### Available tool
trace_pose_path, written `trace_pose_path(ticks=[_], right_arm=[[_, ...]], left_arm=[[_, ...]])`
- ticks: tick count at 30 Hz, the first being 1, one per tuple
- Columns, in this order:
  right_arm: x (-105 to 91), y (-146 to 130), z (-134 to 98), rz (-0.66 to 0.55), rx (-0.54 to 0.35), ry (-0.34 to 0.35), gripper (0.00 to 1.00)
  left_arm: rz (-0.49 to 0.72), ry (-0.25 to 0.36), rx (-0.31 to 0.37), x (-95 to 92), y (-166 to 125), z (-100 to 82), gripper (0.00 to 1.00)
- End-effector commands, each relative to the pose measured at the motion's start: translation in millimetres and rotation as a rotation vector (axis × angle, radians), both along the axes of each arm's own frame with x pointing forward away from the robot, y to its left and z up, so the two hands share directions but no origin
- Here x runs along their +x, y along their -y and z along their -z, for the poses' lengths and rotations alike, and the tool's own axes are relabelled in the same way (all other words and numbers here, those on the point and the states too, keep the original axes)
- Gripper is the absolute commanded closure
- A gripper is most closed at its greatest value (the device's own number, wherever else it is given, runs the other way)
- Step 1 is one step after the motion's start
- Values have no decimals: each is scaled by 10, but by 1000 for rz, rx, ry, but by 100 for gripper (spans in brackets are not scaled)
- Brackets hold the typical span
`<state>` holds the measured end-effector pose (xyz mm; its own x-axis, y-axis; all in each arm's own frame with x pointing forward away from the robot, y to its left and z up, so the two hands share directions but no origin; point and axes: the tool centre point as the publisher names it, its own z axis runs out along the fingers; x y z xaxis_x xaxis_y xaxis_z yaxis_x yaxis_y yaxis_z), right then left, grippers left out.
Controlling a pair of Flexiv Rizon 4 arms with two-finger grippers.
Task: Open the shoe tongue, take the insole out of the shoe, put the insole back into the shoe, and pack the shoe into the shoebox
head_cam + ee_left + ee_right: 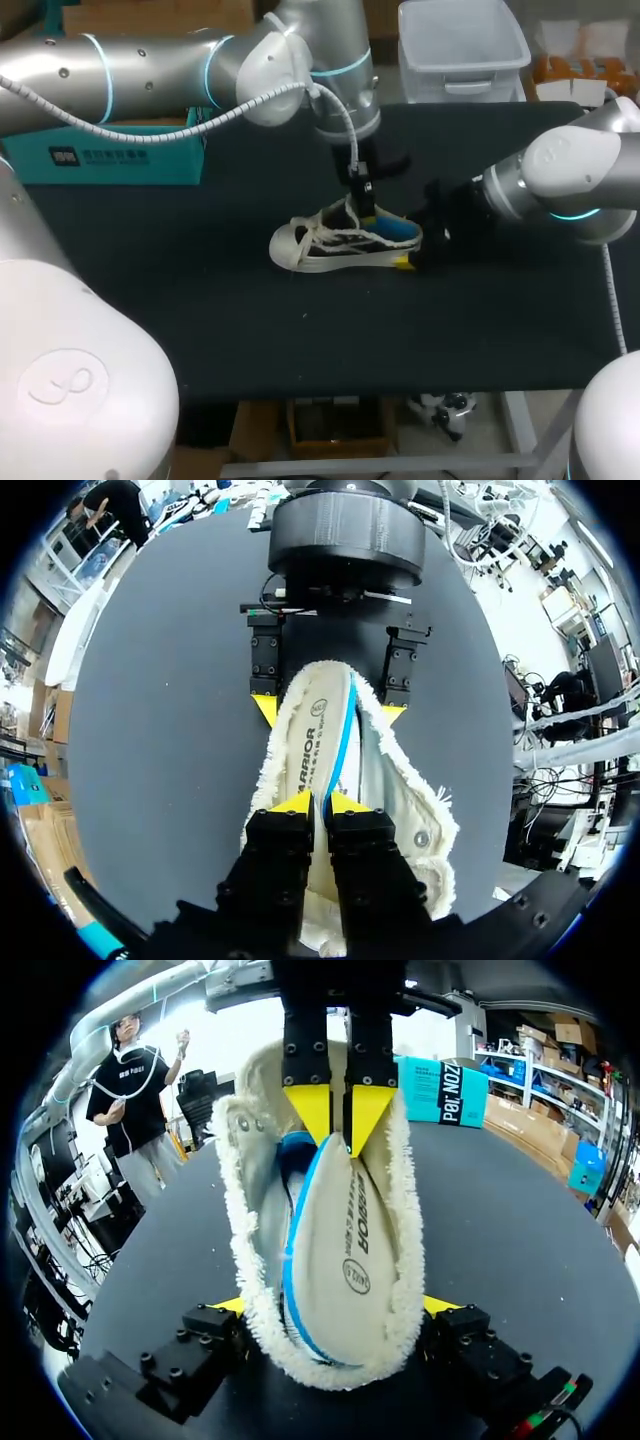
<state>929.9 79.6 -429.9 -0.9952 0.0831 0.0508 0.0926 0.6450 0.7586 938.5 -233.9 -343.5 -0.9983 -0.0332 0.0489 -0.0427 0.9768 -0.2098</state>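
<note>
Shoe (pixel 340 243) on the counter (pixel 200 300), insole (pixel 350 1250) tilted inside.
Left pincer (pixel 320 802) nips the insole; right pincer (pixel 335 1305), wide, grips the heel.

Right tool (pixel 336 1306) clasps the shoe (pixel 238 1165); left tool (pixel 340 1132) pinches its insole (pixel 352 1250).

- Insole (pixel 320 740), tilted up inside the shoe (pixel 345 240): you get one line of dark capital lettering along its pale face, with a small round stamp at one end. The right wrist view shows the same line and stamp.
- Teal box (pixel 110 160), at 10 o'clock from the shoe: white print on its side, too small for you to read in the head view and larger in the right wrist view.
- White arm housing (pixel 65 385), at 7 o'clock: a round embossed emblem.
</note>
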Motion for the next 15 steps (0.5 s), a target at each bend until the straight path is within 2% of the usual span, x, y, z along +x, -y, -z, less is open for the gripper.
trace_pose_path(ticks=[1, 8, 15], right_arm=[[-30, -21, 46, 1, 0, 3, 100], [-30, -21, 46, 1, 0, 3, 100], [-30, -21, 46, 1, 0, 3, 100]], left_arm=[[-2, 3, -31, -57, -95, -80, 100], [27, -12, -95, -116, -94, -176, 100], [94, -9, -189, -214, 69, -351, 100]])
